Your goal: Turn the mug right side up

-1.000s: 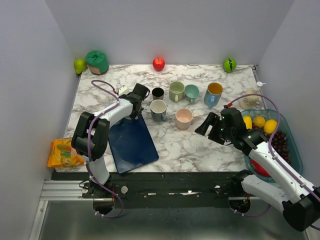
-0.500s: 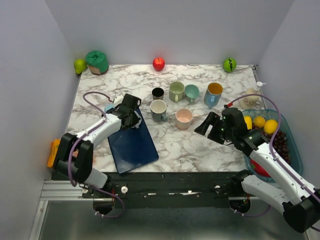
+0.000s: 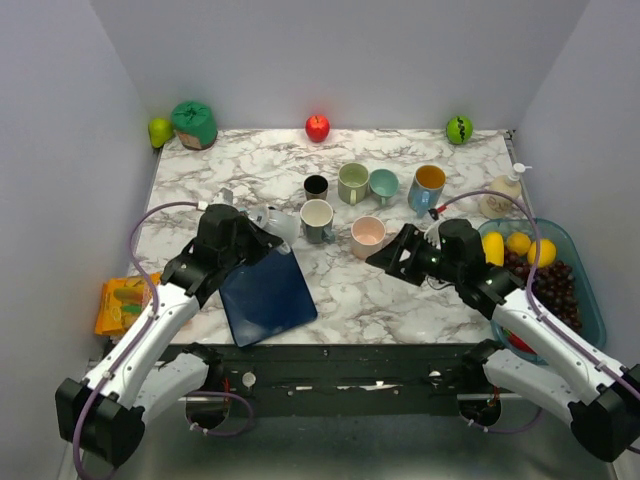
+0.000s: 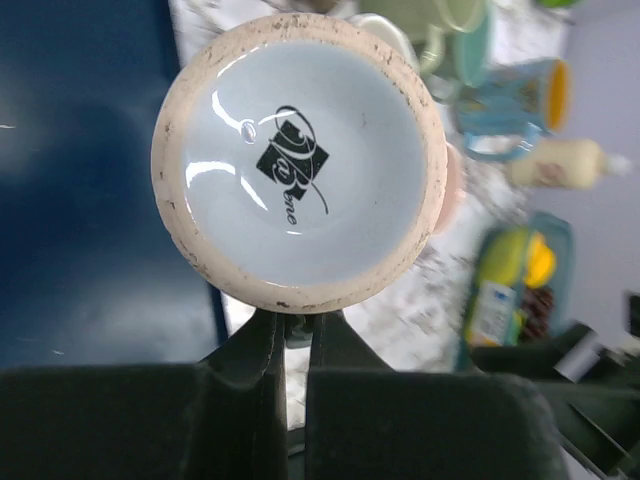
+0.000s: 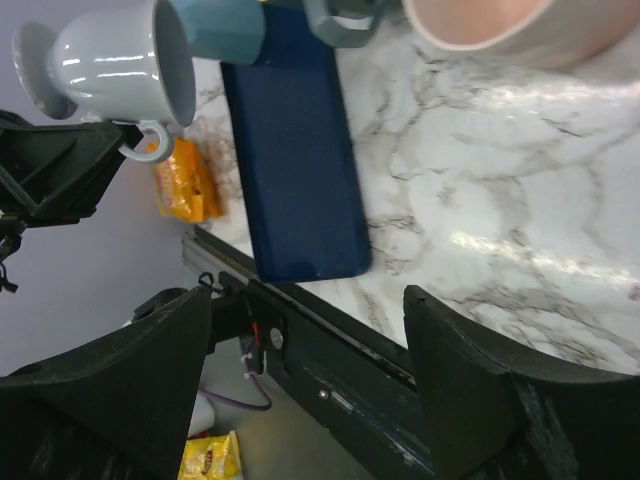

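A white footed mug [image 3: 280, 222] hangs in the air on its side over the far edge of the blue mat [image 3: 262, 295]. My left gripper [image 3: 258, 232] is shut on its handle. The left wrist view looks straight at the mug's [image 4: 300, 160] stamped base, and my left gripper [image 4: 297, 325] pinches the handle just under it. In the right wrist view the mug [image 5: 110, 60] points its mouth toward the other cups. My right gripper [image 3: 395, 255] stands open and holds nothing, well above the marble beside the pink cup [image 3: 368, 236]; its jaws [image 5: 310, 350] are wide apart.
Upright cups stand mid-table: grey one [image 3: 317, 219], black [image 3: 316, 186], green [image 3: 352, 183], teal [image 3: 383, 185], blue [image 3: 427, 188]. A fruit bin [image 3: 590, 300] and soap bottle [image 3: 503, 195] are at right. A snack bag [image 3: 125, 305] lies at left. An apple [image 3: 317, 127] sits at the back.
My left arm has risen, carrying the white mug over the mat. The right gripper has shifted left toward the pink cup.
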Action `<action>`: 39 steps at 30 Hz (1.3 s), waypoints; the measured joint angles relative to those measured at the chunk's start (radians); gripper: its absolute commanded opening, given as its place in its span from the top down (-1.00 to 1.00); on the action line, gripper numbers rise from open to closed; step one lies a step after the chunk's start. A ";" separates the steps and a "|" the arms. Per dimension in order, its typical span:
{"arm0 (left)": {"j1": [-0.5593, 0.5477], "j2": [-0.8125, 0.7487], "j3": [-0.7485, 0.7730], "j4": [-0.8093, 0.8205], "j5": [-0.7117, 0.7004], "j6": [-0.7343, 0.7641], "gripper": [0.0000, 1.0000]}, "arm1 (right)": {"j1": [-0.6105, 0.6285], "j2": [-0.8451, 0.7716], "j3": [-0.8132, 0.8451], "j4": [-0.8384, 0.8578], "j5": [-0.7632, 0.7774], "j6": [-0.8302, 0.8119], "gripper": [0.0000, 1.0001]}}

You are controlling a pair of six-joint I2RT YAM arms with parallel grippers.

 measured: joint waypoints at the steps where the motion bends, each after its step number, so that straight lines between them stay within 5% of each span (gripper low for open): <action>1: 0.000 -0.028 -0.002 0.015 0.038 -0.009 1.00 | 0.022 0.007 -0.001 0.032 -0.008 0.013 -0.71; 12: -0.002 -0.096 0.061 0.306 0.369 -0.155 1.00 | 0.249 0.177 0.167 0.414 -0.043 0.099 -0.82; 22: -0.015 -0.095 0.111 0.541 0.436 -0.263 1.00 | 0.282 0.220 0.241 0.675 -0.003 0.200 -0.68; 39: -0.036 -0.080 0.111 0.663 0.430 -0.303 1.00 | 0.298 0.327 0.294 0.847 0.088 0.312 0.38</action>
